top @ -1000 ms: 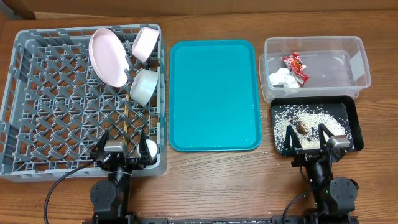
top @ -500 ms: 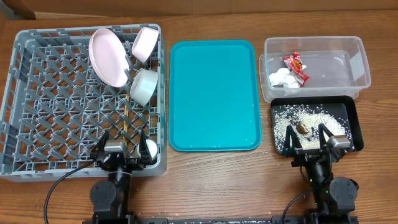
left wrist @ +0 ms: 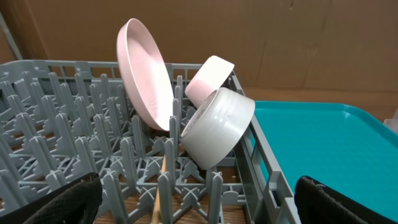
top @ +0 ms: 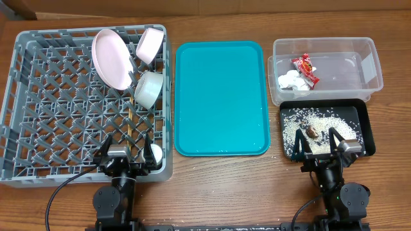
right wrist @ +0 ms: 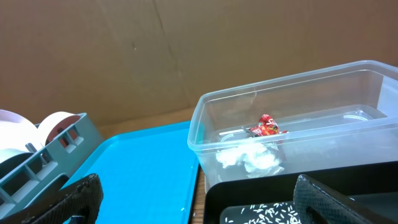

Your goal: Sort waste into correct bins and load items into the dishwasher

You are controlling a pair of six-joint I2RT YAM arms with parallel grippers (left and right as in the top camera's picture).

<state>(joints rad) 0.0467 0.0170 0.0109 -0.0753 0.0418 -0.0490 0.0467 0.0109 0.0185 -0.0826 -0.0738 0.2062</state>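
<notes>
Overhead, my left gripper (top: 127, 142) hung at the near wall of the dish rack (top: 13, 96), fingers spread and holding nothing. The white cup (top: 155, 153) sat just beside it, with the chopsticks (top: 130, 125) lying in the grid beyond. My right gripper (top: 316, 140) was released too, over the near end of the black tray (top: 367, 128), which held the rice (top: 302, 119) and the brown scrap (top: 313, 132). Farther off, the grey-white bowl (top: 148, 88), pink plate (top: 111, 59) and pink bowl (top: 149, 45) leaned among the pegs, and the wrapper (top: 305, 69) and tissue (top: 290, 80) lay in the clear tub (top: 379, 70). I judged the sorting done. The careful move was to lift straight up, clear of cup and rice.
</notes>
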